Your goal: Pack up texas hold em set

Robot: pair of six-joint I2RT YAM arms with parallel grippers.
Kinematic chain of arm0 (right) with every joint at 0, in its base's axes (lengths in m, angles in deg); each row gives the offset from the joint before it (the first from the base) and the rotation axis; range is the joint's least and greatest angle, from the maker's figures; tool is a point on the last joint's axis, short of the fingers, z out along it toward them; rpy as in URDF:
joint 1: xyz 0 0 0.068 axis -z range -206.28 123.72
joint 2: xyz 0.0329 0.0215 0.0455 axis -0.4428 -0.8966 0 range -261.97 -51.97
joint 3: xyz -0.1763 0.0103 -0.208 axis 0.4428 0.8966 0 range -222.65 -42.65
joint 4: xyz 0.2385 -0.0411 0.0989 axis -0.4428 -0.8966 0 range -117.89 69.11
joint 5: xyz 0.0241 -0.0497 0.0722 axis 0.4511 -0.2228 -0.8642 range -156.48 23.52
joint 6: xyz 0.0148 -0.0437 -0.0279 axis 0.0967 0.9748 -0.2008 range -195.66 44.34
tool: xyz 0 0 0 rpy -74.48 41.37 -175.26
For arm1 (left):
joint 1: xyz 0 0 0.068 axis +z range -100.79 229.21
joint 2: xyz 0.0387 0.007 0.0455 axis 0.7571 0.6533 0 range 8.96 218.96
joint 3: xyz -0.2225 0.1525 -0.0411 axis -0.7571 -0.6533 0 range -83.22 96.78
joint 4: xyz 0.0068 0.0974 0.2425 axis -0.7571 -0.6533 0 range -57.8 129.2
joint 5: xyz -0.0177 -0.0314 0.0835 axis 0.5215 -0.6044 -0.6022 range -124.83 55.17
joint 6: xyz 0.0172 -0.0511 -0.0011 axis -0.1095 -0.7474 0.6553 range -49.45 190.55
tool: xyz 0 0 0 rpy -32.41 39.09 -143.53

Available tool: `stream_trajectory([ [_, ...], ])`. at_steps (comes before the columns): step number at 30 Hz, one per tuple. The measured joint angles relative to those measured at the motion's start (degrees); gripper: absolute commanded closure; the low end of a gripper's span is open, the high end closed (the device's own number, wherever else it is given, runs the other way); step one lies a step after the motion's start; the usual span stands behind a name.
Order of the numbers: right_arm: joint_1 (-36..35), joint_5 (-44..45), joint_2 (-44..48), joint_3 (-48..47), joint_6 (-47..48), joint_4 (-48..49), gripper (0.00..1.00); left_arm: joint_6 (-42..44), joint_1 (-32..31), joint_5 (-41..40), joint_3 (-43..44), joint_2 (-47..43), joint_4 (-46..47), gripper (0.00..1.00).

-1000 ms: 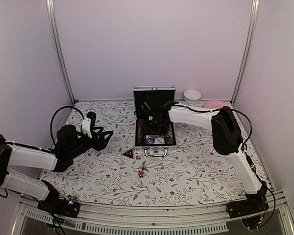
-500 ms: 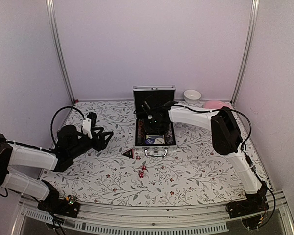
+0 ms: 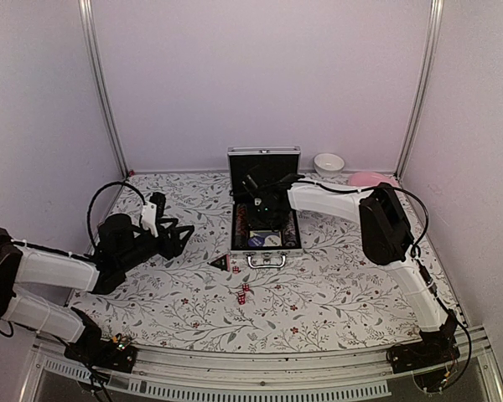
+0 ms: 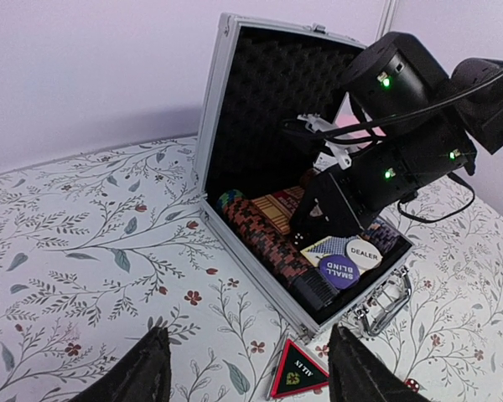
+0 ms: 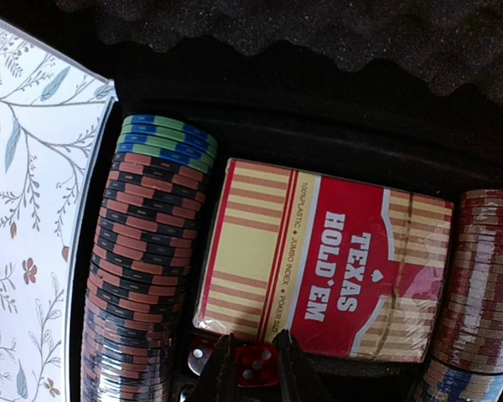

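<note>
The silver case point(image 3: 265, 154) stands open at mid-table, its black foam lid point(image 4: 277, 92) upright. Inside lie rows of poker chips point(image 5: 142, 268), the tan-red card pack point(image 5: 327, 260), and round "dealer" and "small blind" buttons point(image 4: 350, 258). My right gripper point(image 5: 256, 368) reaches into the case, shut on a red die point(image 5: 256, 365); a second die point(image 5: 199, 356) lies just left of it. The black triangular piece point(image 4: 298, 369) rests on the table by the case's front corner. More red dice point(image 3: 242, 291) lie in front. My left gripper point(image 4: 247, 373) hovers open, well left of the case.
A white bowl point(image 3: 329, 163) and a pink plate point(image 3: 367, 179) sit at the back right against the wall. The floral tablecloth point(image 3: 335, 293) covers the table. The case's metal handle point(image 4: 386, 306) sticks out toward the near edge.
</note>
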Motion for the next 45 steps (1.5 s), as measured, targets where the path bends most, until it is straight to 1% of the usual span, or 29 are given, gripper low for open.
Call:
stream_trajectory([
  [10, 0.0, -0.4, 0.0, 0.0, 0.0, 0.4, 0.82, 0.0, 0.0, 0.2, 0.0, 0.6, 0.0, 0.36],
  [11, 0.0, -0.4, 0.0, 0.0, 0.0, 0.4, 0.78, 0.0, 0.0, 0.2, 0.0, 0.6, 0.0, 0.36],
  [20, 0.0, -1.1, 0.0, 0.0, -0.5, 0.7, 0.72, 0.0, 0.0, 0.2, 0.0, 0.6, 0.0, 0.36],
  [27, 0.0, -1.4, 0.5, 0.3, 0.0, 0.9, 0.65, -0.1, 0.0, -0.1, -0.2, 0.1, 0.1, 0.36],
  [30, -0.3, -1.6, 4.3, 4.1, 1.1, 1.0, 0.64, -0.2, 0.0, -0.9, -1.0, -1.5, 0.2, 0.36],
  [35, -1.4, -1.8, 15.9, 14.1, 1.6, 1.0, 0.62, -0.2, 0.1, -2.1, -1.9, -4.4, 0.2, 0.35],
  [38, -3.6, -2.0, 21.6, 18.6, 0.3, 0.8, 0.62, -0.2, 0.1, -2.7, -1.9, -5.2, 0.3, 0.34],
  [41, -7.0, -2.9, 22.8, 19.6, -2.0, 0.3, 0.62, -0.2, 0.1, -3.1, -1.9, -5.2, 0.3, 0.33],
  [45, -10.7, -4.9, 20.9, 19.5, -5.4, -0.2, 0.61, -0.3, 0.1, -3.3, -1.9, -5.2, 0.3, 0.33],
])
